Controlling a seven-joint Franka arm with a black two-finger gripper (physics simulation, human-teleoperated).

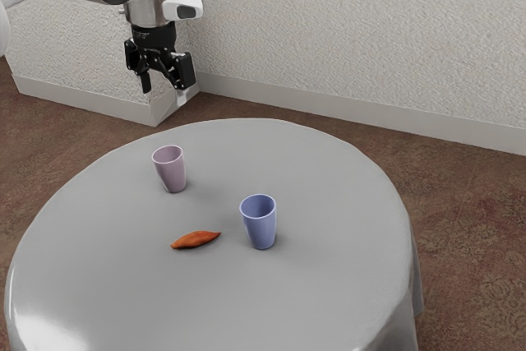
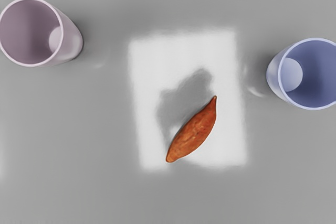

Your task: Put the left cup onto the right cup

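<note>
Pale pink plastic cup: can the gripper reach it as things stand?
Probably yes. The gripper, fingers open, hangs high, with nothing between it and the pale pink plastic cup; the orange sweet potato and blue plastic cup lie well apart.

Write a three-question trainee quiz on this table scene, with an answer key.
1. True or false: the pincer is holding the pink cup.
2. Pick one: the orange thing lying on the table is A) a sweet potato, B) a spoon, C) a lid.
3. Short answer: which cup stands nearer the exterior view's right?

Key: 1 false, the pincer is open and raised above the table's far edge; 2 A; 3 the blue cup.
</note>
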